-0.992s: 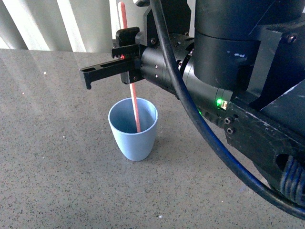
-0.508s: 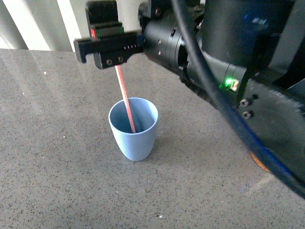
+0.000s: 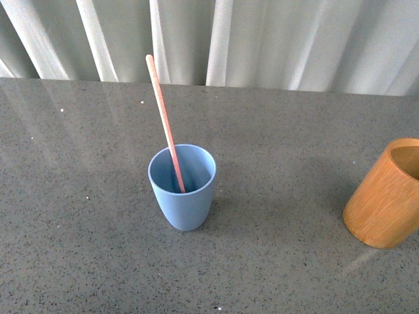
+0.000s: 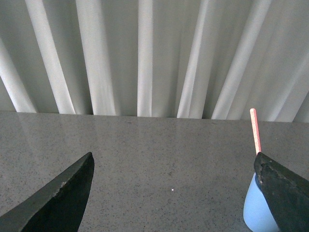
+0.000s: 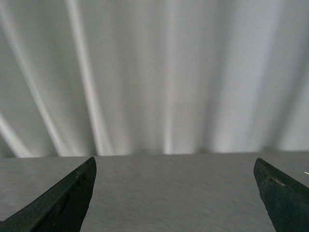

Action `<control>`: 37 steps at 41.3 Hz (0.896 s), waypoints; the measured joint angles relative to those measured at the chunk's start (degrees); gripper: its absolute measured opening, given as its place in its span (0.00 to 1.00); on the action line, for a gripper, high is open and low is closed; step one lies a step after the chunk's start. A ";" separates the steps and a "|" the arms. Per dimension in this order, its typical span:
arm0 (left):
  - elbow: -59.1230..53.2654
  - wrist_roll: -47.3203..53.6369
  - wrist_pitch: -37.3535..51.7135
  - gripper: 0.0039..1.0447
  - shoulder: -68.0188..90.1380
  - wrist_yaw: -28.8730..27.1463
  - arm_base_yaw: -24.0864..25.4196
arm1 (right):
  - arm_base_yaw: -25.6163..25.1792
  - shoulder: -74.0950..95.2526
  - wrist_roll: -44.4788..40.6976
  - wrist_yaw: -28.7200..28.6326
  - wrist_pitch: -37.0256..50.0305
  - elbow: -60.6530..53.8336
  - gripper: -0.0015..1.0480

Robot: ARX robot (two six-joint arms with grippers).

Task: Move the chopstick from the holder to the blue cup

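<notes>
Now, largest first.
Table (image 3: 78, 248): grey speckled top, running back to a white pleated curtain (image 3: 275, 39) along its far edge.
Holder (image 3: 385, 196): orange-brown cylinder standing at the table's right edge, partly cut off by the front view, well apart from the cup.
Blue cup (image 3: 182, 186): upright near the middle of the table, mouth open.
Chopstick (image 3: 163, 121): salmon-pink, lower end inside the blue cup, leaning toward the far left, upper end well above the rim.
Left gripper (image 4: 174, 193): jaws spread wide, nothing between them; the cup and stick show beside one fingertip in the left wrist view.
Right gripper (image 5: 174, 193): jaws spread wide and empty, facing bare table and curtain; the view is blurred.
</notes>
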 joint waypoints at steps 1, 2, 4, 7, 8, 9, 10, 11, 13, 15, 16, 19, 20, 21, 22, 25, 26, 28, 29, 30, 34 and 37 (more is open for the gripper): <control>0.00 0.00 -0.02 0.94 0.00 0.00 0.00 | -0.96 -2.67 -0.31 1.09 -2.12 -1.40 0.90; 0.00 0.02 -0.02 0.94 0.00 0.00 0.00 | -1.97 -5.31 -0.57 2.73 -4.28 -2.75 0.90; 0.00 0.02 -0.02 0.94 0.00 0.00 0.00 | -4.02 -10.43 -0.52 4.57 -9.11 -5.22 0.90; 0.00 0.02 -0.02 0.94 0.00 0.00 0.00 | -6.01 -17.38 -1.57 7.04 -14.53 -8.81 0.90; 0.00 0.00 0.00 0.94 0.00 0.00 0.00 | -6.34 -19.12 -2.40 8.20 -15.10 -9.88 0.90; 0.00 0.02 -0.02 0.94 0.00 0.00 0.00 | -6.58 -20.92 -3.17 8.70 -15.52 -10.95 0.90; 0.00 0.02 -0.02 0.94 0.00 0.02 0.00 | -6.62 -21.94 -3.61 8.81 -15.61 -11.34 0.90; 0.00 0.02 -0.02 0.94 0.00 0.02 0.00 | -6.62 -22.34 -3.78 8.85 -15.61 -11.37 0.90; 0.00 0.02 -0.02 0.94 -0.02 0.09 0.00 | -7.52 -23.26 -4.31 5.31 -13.81 -11.87 0.88; 0.00 0.00 -0.02 0.94 0.00 0.07 0.00 | -9.35 -23.98 -4.42 -2.34 -10.27 -13.31 0.81; 0.00 0.02 0.00 0.94 0.00 0.09 0.00 | -10.16 -24.44 -4.55 -5.57 -9.29 -13.99 0.78; 0.00 0.00 -0.02 0.94 0.00 -0.04 0.00 | -12.07 -26.25 -4.72 -12.63 -8.92 -15.52 0.68; 0.00 0.02 -0.02 0.94 0.00 -0.09 0.00 | -12.76 -27.17 -4.83 -14.49 -9.05 -16.11 0.63; 0.00 0.02 -0.02 0.94 -0.02 -0.07 0.00 | -13.18 -27.85 -4.85 -15.41 -9.25 -16.50 0.59; 0.00 0.02 -0.02 0.94 -0.02 -0.04 0.00 | -13.55 -28.46 -4.85 -15.91 -9.49 -16.85 0.56; 0.00 0.02 -0.02 0.94 0.00 -0.02 0.00 | -15.30 -31.21 -4.85 -17.40 -10.84 -18.16 0.41; 0.00 0.02 -0.02 0.94 0.00 -0.02 0.00 | -15.65 -31.78 -4.85 -17.66 -11.17 -18.43 0.37; 0.00 0.02 -0.02 0.94 0.00 -0.02 0.00 | -16.35 -32.81 -4.85 -18.18 -11.82 -18.91 0.31; 0.00 0.02 -0.02 0.94 0.00 -0.02 0.00 | -16.66 -33.33 -4.85 -18.40 -12.22 -19.10 0.27; 0.00 0.02 -0.02 0.94 -0.02 -0.02 0.00 | -16.92 -33.90 -4.85 -18.80 -12.57 -19.30 0.24; 0.00 0.02 -0.02 0.94 -0.02 -0.07 0.00 | -19.58 -36.61 -4.87 -23.10 -14.27 -20.06 0.07; 0.00 0.00 -0.02 0.94 -0.02 0.00 0.00 | -22.93 -38.60 -5.07 -25.31 -15.58 -20.57 0.01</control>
